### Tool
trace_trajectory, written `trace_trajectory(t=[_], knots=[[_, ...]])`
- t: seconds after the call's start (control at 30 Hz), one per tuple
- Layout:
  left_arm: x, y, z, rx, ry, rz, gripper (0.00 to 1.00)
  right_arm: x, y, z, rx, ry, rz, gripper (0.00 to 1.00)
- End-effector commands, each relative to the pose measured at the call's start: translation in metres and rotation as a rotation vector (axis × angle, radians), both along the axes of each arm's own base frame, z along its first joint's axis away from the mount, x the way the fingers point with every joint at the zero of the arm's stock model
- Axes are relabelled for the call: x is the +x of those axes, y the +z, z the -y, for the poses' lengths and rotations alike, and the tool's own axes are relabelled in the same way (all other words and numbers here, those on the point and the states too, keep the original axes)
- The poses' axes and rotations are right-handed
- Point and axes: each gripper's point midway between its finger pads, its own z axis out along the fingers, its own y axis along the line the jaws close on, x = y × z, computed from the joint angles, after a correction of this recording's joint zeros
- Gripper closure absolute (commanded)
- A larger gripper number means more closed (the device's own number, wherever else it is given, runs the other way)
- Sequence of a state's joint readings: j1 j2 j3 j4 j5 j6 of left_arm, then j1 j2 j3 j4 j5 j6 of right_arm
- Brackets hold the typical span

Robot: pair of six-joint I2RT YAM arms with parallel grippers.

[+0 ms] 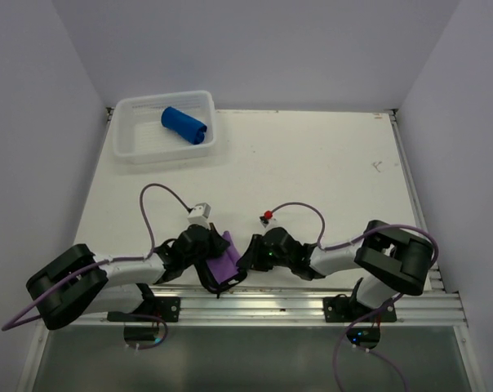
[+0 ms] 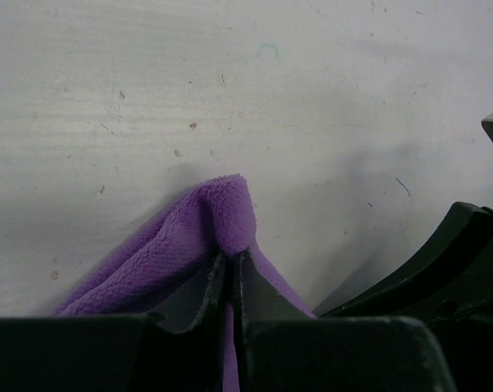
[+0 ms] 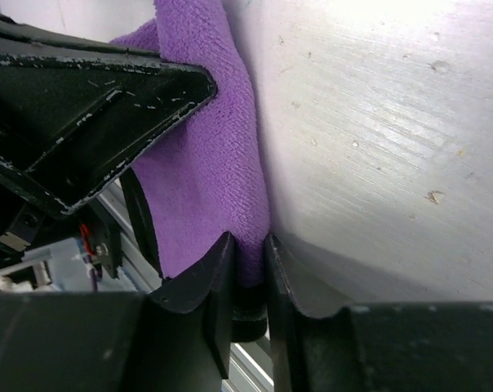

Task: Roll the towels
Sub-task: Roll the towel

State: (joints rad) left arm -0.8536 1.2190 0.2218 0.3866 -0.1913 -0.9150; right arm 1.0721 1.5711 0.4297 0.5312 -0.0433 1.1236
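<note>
**Double pinch at near centre**

I see both arms folded low, forearms angled inward and meeting at the near edge. The left hand (image 2: 231, 260) is closed narrow on a raised fold of the purple towel (image 2: 189, 237). The right hand (image 3: 248, 245) is clamped on its edge. The towel is bunched on the table (image 1: 312, 163) between them. The blue towel (image 1: 184, 126) sits rolled in the white basket (image 1: 128, 153), far left.

The white table (image 1: 312, 163) is scuffed and speckled, with a short blue pen stroke (image 2: 402, 187) ahead and to the right of the left claw (image 2: 232, 257). The purple towel (image 1: 224, 263) lies on it at the near edge, bunched between the left claw and the right claw (image 3: 246, 241), each pinching a fold of it. A white basket (image 1: 128, 145) stands on the table well beyond the left claw, at the far left corner.
</note>
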Motion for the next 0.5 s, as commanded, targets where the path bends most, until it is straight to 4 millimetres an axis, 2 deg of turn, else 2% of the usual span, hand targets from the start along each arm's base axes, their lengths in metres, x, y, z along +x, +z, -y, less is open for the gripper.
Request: trace_trajectory(t=[0.0, 0.07, 0.2, 0.23, 0.3, 0.33, 0.4, 0.43, 0.47], knots=[[0.004, -0.004, -0.011, 0.029, 0.053, 0.009, 1.0, -0.014, -0.031, 0.018, -0.166, 0.058, -0.02, 0.79], [0.007, 0.0, -0.008, 0.025, 0.052, 0.015, 1.0, -0.017, -0.033, 0.016, -0.186, 0.084, -0.018, 0.83], [0.015, 0.004, -0.006, 0.03, 0.058, 0.018, 1.0, -0.022, -0.027, 0.012, -0.221, 0.122, 0.029, 0.99], [0.016, 0.005, -0.003, 0.026, 0.051, 0.011, 1.0, -0.019, -0.019, 0.007, -0.222, 0.129, 0.062, 1.0], [0.023, 0.006, -0.005, 0.021, 0.06, 0.006, 1.0, -0.022, -0.018, 0.012, -0.288, 0.14, 0.094, 1.0], [0.024, 0.008, -0.002, 0.013, 0.048, -0.002, 1.0, -0.014, -0.011, 0.011, -0.313, 0.124, 0.146, 1.0], [0.03, 0.009, -0.005, 0.013, 0.055, -0.01, 1.0, -0.016, -0.008, 0.018, -0.388, 0.129, 0.191, 1.0], [0.034, 0.014, -0.001, 0.005, 0.05, -0.012, 0.9, -0.007, 0.001, 0.015, -0.41, 0.105, 0.243, 1.0], [0.035, 0.013, -0.001, 0.016, 0.045, -0.026, 0.82, -0.009, -0.002, 0.024, -0.458, 0.112, 0.24, 1.0]])
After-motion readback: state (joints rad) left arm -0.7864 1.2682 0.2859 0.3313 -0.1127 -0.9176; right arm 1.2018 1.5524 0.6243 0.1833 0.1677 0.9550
